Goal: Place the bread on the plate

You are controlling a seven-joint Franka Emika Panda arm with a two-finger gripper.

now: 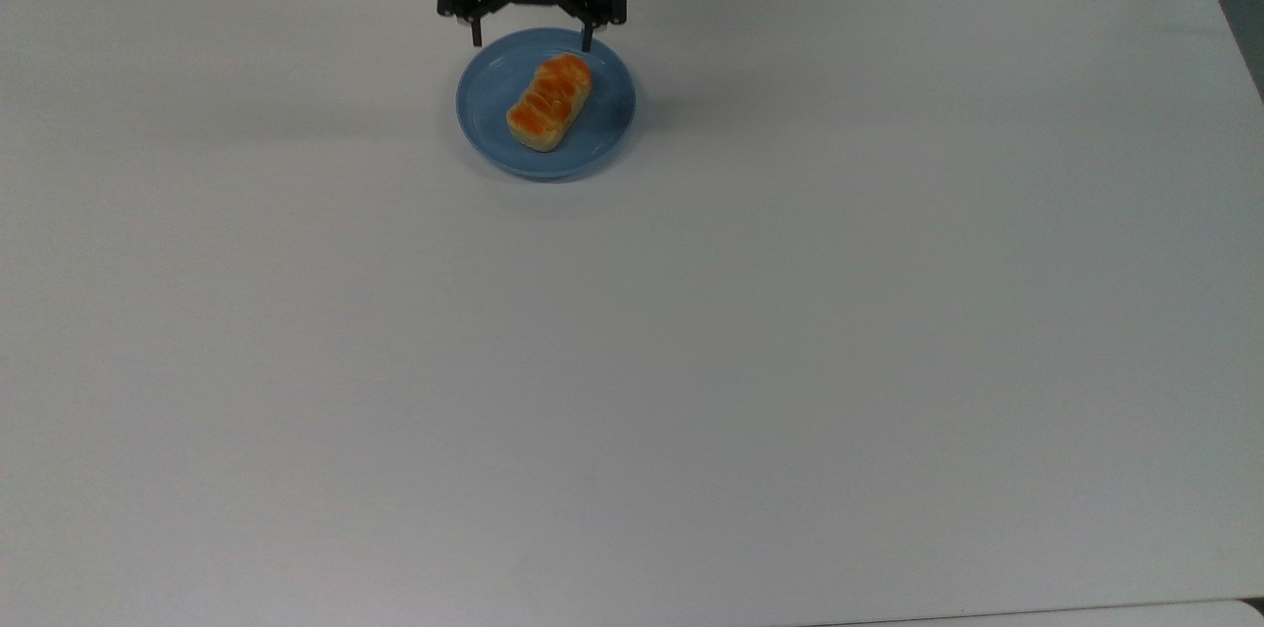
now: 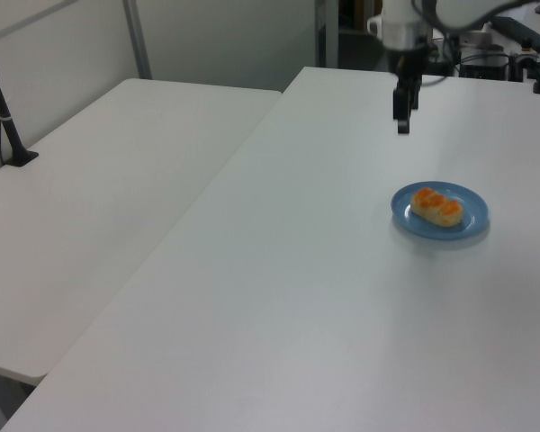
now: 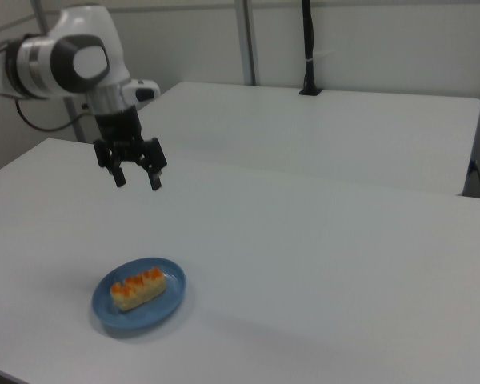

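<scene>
Standing by the white counter, I read the top view from its left edge across: bare surface, then the light-blue plate with the bread lying inside its rim, then bare surface again out to the far right. The loaf rests flat, glossy orange-brown top up, well within the plate on every side. Its long axis runs on a diagonal in the top view, from lower left to upper right.

The end effector hangs above the plate's far edge in the top view, fingers spread wide apart and holding nothing; one fingertip shows on each side of the gap. In the right view the same end effector sits high over the counter, clearly off the surface, with the plate and the bread below it and toward the camera. In the left view the end effector is up and to the left view's left of the plate, well apart from the bread.

So the relation that matters: the loaf lies below the empty fingers and a little toward the top view's lower edge. To my eye the placing looks done, since the bread sits fully on the plate and nothing grips it. Any further move would seem to be only clearing away upward.
</scene>
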